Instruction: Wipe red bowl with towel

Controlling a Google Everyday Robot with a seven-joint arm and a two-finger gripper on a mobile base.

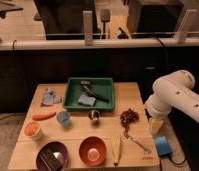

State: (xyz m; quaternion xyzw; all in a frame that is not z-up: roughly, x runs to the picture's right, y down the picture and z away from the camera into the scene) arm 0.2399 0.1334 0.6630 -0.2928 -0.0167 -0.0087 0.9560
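Red bowl [92, 150] sits upright at the near edge of the surface [78, 131], about midway along: orange-red outside, paler inside, with a light patch at the bottom. A purple bowl [52, 156] is just to its left and a yellow strip [116, 149] just to its right. There's tiny dark print by the near right corner, too small to read. The tool [155, 125] hangs at the right edge, near the dark berries [128, 117]; apart or together, I cannot tell. Bare wood lies behind the bowl, up to the small round metal object. Further back is the green tray [90, 79], then the crumpled towel [50, 96] in the far left corner, well apart from the bowl.
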